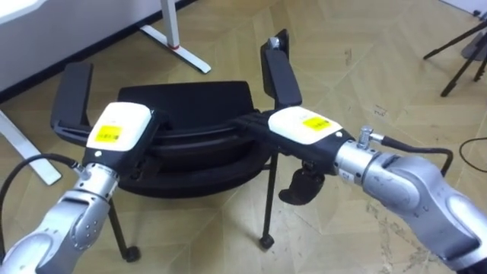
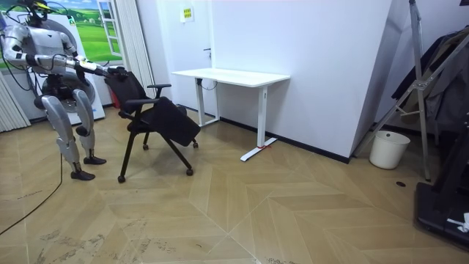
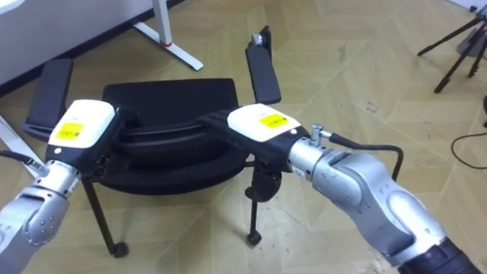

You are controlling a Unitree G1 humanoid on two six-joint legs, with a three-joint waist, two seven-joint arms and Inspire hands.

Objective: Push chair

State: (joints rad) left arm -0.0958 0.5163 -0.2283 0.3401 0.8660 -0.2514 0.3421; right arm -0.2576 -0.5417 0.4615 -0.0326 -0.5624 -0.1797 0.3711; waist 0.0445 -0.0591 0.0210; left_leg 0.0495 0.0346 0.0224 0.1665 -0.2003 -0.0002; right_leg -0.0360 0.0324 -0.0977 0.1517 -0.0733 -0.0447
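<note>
A black chair (image 1: 186,99) with two armrests and thin legs on castors stands right before me on the wooden floor. My left hand (image 1: 118,128) rests on the left end of its backrest's top edge, and my right hand (image 1: 303,125) on the right end. Both hands lie against the dark backrest (image 1: 190,143). In the room view I stand upright at the left, arms stretched forward to the chair (image 2: 154,117), whose seat hangs tilted down toward a white desk (image 2: 231,76).
A white desk foot (image 1: 176,39) lies on the floor beyond the chair. Dark tripod legs (image 1: 463,55) spread at the far right. In the room view a white bin (image 2: 388,149) and a stand (image 2: 421,81) are by the right wall.
</note>
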